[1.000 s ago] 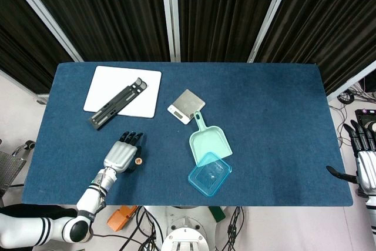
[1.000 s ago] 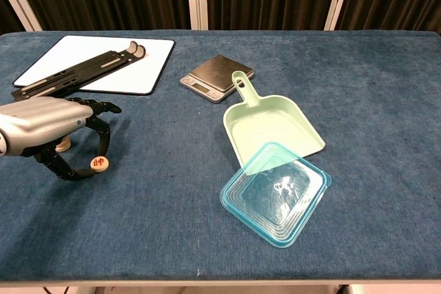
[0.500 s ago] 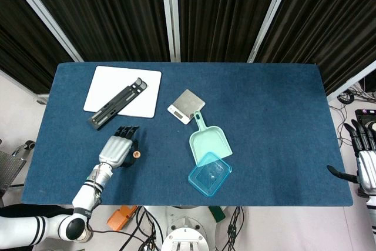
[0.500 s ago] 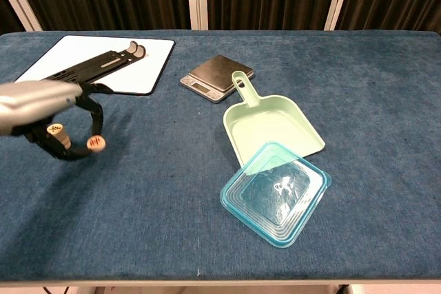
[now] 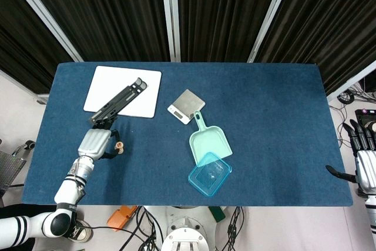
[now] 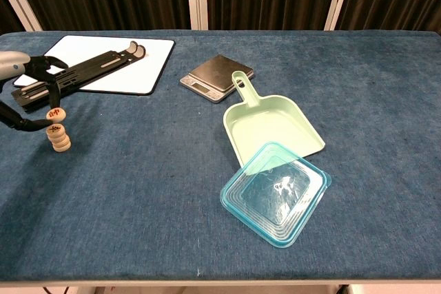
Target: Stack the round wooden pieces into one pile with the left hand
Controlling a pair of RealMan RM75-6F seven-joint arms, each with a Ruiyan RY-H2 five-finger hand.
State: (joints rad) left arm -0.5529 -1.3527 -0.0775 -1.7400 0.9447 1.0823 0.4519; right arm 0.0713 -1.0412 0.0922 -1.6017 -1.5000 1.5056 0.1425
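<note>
The left robot hand (image 5: 96, 143), silver-backed with black fingers, pinched a small round wooden piece (image 6: 56, 112) with a red mark on its pale face, holding it just above a short pile of round wooden pieces (image 6: 58, 138) that stood on the blue felt-like tabletop (image 6: 172, 191) near its left edge. Just behind the pile lay a flat black slotted bar (image 6: 76, 76) resting across a white rectangular board (image 6: 141, 62). Toward the middle sat a square grey scale (image 6: 216, 76), a pale green plastic scoop (image 6: 272, 127) with a looped handle, and a clear turquoise lid (image 6: 274, 192) with ribbed concentric ridges, overlapping the scoop's front edge. The right robot hand (image 5: 364, 166) hung off the tabletop's right end, its dark fingers apart and holding nothing.
</note>
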